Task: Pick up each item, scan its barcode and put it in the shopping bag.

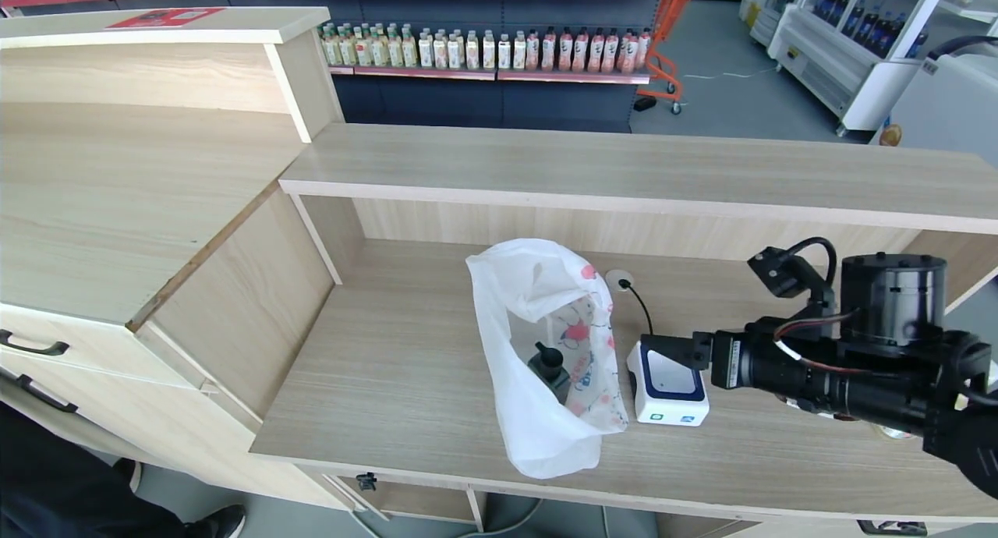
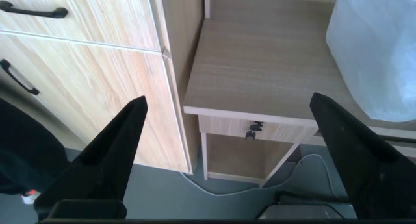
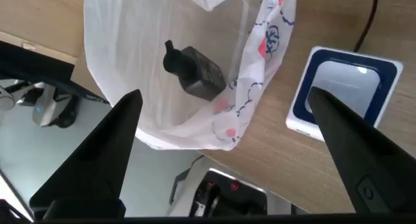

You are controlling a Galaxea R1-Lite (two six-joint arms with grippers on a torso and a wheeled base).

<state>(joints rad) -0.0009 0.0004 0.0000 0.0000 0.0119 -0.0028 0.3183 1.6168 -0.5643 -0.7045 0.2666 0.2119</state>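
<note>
Since a dark pump bottle [image 1: 549, 365] already lies inside the shopping bag [image 1: 530, 437], at least one item looks finished: bagged, and presumably scanned.

The bag stands open on the desk [image 1: 405, 382]. The scanner [image 1: 667, 386] sits just beside it on the robot's right, its cable [image 1: 643, 312] running toward the back.

The right gripper [image 3: 224, 97] hangs above bag and scanner, fingers apart, holding nothing. The left gripper [image 2: 229, 99] sits low, off the desk's front edge, fingers apart, also empty.

Judgement: one item done and no pick in hand. Whether more items wait, I cannot tell.
</note>
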